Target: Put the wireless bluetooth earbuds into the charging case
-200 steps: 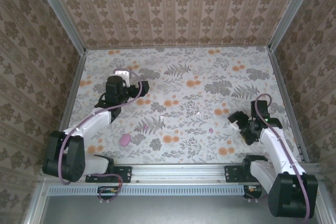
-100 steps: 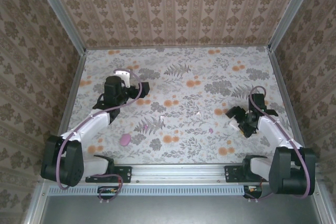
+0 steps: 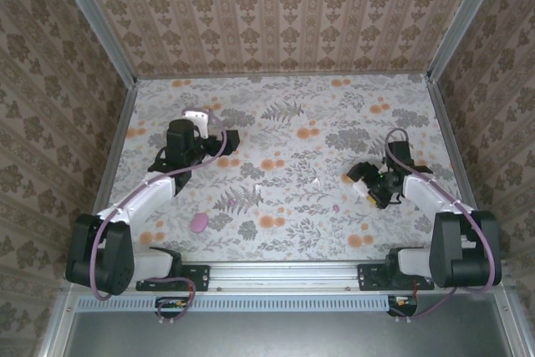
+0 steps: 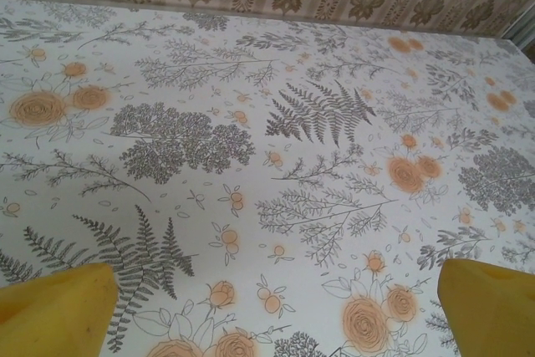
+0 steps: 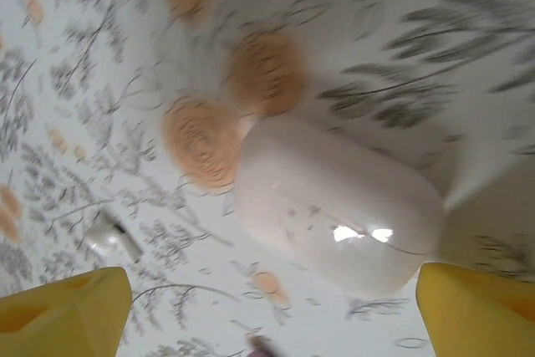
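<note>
The white charging case [image 5: 334, 206] lies closed on the flowered table, just ahead of my right gripper [image 5: 272, 315]. That gripper is open and its yellow fingers [image 5: 63, 311] stand apart from the case. From above, the right gripper [image 3: 368, 185] hovers at the table's right middle. A white earbud [image 5: 113, 238] lies left of the case and is the same white earbud [image 3: 316, 181] seen from above. A pink earbud [image 3: 336, 206] lies nearer the front. My left gripper [image 4: 272, 315] is open over bare table; from above the left gripper [image 3: 191, 145] is at the left.
A pink pebble-shaped case [image 3: 199, 221] lies at the front left, near the left arm. Another small white piece [image 3: 257, 183] rests near the table's middle. Patterned walls [image 3: 276, 14] close in the table at the back and both sides.
My right arm has swung left and away from the front edge, bringing its gripper over the white case. The left arm has not moved.
</note>
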{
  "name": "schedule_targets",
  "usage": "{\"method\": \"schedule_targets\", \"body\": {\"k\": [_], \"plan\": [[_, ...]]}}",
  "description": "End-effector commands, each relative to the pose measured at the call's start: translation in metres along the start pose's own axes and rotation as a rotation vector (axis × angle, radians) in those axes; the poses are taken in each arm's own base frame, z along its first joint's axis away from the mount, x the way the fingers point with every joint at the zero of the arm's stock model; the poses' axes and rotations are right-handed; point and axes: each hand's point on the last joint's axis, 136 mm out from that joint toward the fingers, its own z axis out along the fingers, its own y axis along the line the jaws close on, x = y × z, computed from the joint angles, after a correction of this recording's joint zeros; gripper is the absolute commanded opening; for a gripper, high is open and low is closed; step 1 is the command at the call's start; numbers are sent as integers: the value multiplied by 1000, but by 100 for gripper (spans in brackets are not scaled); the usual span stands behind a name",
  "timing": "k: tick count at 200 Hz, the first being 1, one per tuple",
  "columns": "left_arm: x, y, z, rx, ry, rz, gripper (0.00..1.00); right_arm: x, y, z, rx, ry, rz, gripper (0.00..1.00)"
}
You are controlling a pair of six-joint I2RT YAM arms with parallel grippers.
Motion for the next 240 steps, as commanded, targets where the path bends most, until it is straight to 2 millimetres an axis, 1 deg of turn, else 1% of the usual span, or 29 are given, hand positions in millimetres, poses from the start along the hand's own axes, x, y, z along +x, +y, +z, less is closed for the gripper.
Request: {"method": "schedule_targets", "body": {"k": [1,18,39,50,59,73,76,95,105,116,126,139,149,177,195,215,227,240], "plan": [[-10,-8,1,32,-4,16,100,-1,31,2,-70,22,-86,91],[-9,-11,1,38,3,23,100,-1,40,4,-66,29,-142,90],[-9,-13,1,36,9,29,100,2,39,-1,61,13,-282,89],[-9,-12,0,30,8,27,100,2,24,-7,192,-1,-311,86],[-9,-12,0,30,7,27,100,-4,11,-16,303,-39,-322,83],[-9,-12,0,32,7,26,100,-9,2,-22,370,-56,-345,83],[-9,-12,0,33,7,25,100,-8,-2,-18,391,-42,-349,83],[-9,-12,1,32,8,29,100,-17,0,-17,422,-55,-397,79],[-10,-13,1,34,11,30,100,-21,1,-15,440,-54,-417,81],[-11,-14,1,37,12,33,100,-22,3,-12,448,-35,-450,80],[-11,-14,1,36,15,33,100,-21,8,-7,424,-8,-472,79],[-11,-10,1,17,12,18,100,-13,20,4,352,46,-512,78],[-12,-8,0,8,8,1,100,-10,26,9,320,75,-534,75],[-12,-7,-1,12,8,-8,100,-23,16,13,427,62,-556,74],[-13,-5,-1,4,5,-16,100,-26,14,18,458,81,-570,73],[-16,-4,-1,12,-7,-43,100,-22,16,23,451,107,-582,70],[-16,-4,-2,14,-7,-48,100,-18,13,25,473,131,-578,66],[-15,-3,-2,12,-6,-48,100,-13,8,25,501,146,-561,66]]}}
